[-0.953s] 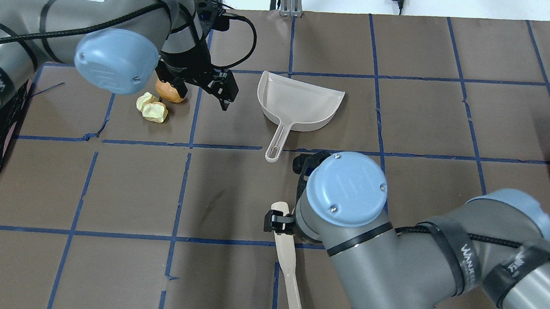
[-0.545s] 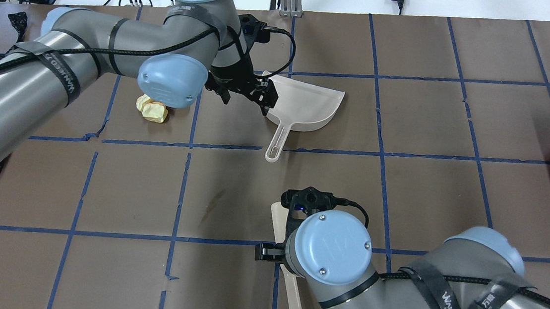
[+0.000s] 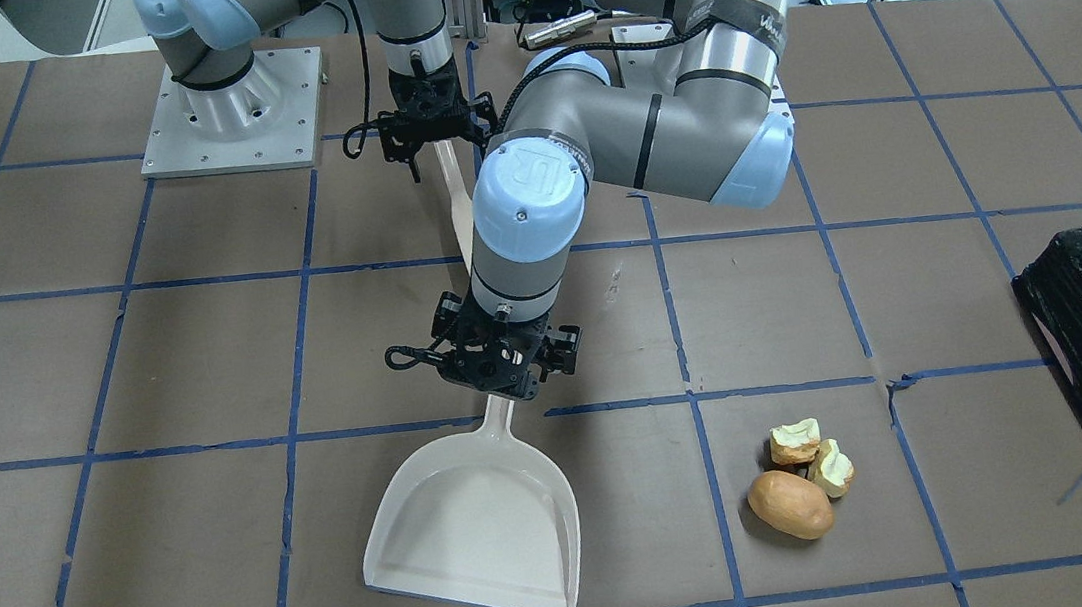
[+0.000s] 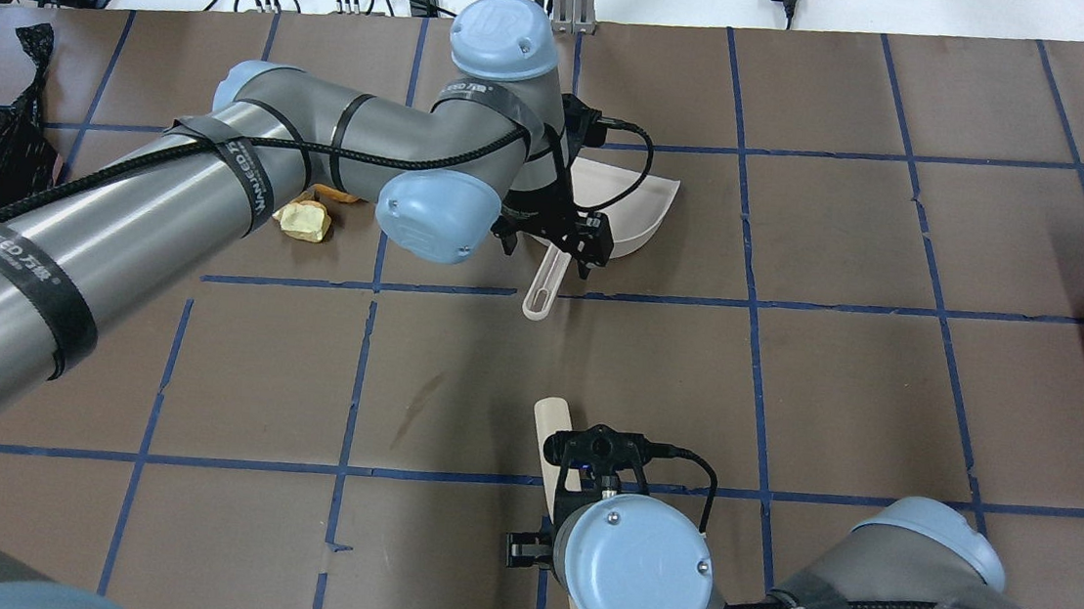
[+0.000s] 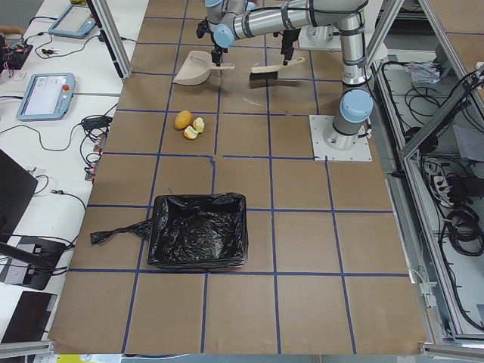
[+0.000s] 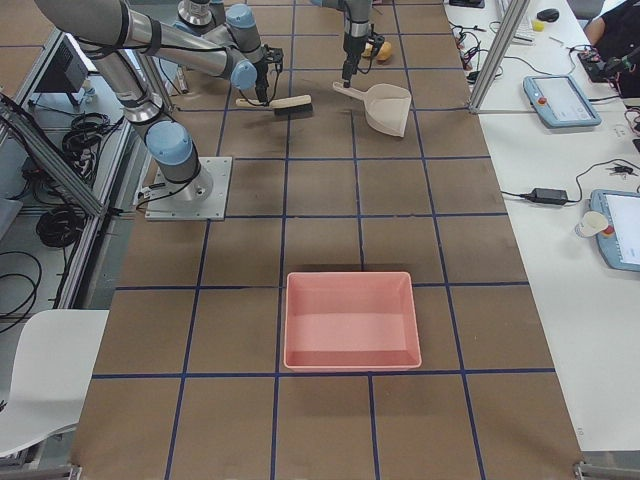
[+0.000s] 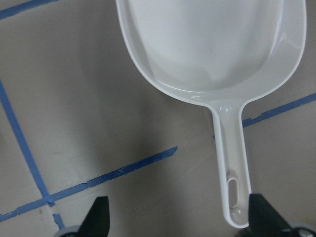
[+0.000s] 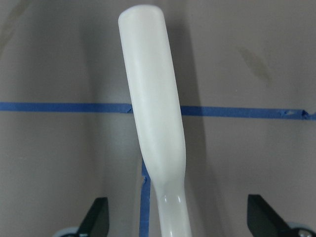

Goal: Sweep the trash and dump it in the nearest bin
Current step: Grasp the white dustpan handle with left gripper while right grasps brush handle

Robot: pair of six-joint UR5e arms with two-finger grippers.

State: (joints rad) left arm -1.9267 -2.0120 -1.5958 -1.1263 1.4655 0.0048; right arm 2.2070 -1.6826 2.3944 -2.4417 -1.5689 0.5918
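My left fingers (image 7: 101, 217) hang released over the dustpan handle (image 7: 231, 163), off-centre; I'd centre before clenching. Right fingers (image 8: 98, 217) released astride the brush handle (image 8: 153, 98). Trash (image 3: 806, 477) lies on the desk (image 3: 207, 379) nearby.

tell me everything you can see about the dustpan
The dustpan is cream, glossy plastic: a broad shallow scoop with raised side and back walls, a straight open lip, and a narrow handle ending in a hanging slot. It is empty and lies flat on the brown table, lip pointing away from the robot. The left tool hangs open over the handle, one finger either side, not gripping it.
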